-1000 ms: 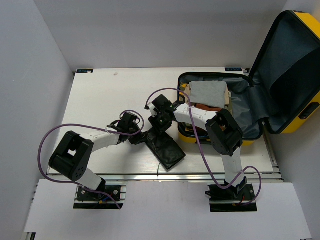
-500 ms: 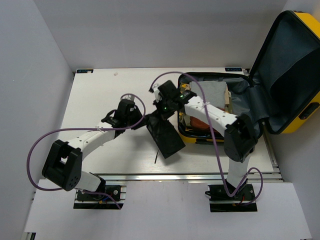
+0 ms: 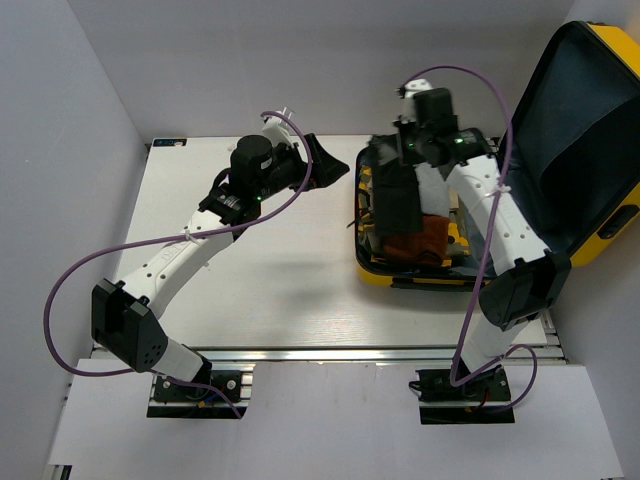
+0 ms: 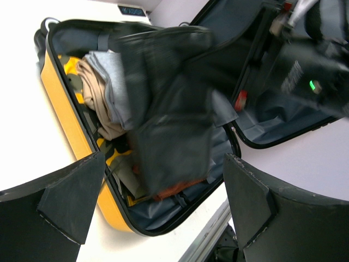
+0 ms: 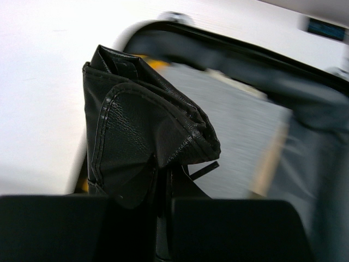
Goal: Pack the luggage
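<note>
With my right claw (image 5: pixel 163 188) clenched on the pouch (image 5: pixel 139 125), I must lower it flat into the luggage (image 4: pixel 57 90) before releasing.

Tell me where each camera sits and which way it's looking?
Top external: fixed above and behind, looking down on the table, open luggage, left arm and right arm.
Left wrist: on the left arm, facing across at the luggage; its jaws wide apart in the bottom corners.
Right wrist: on the right arm above the luggage; its jaws pinch the black pouch.
Shared: all three see pouch and luggage.
</note>
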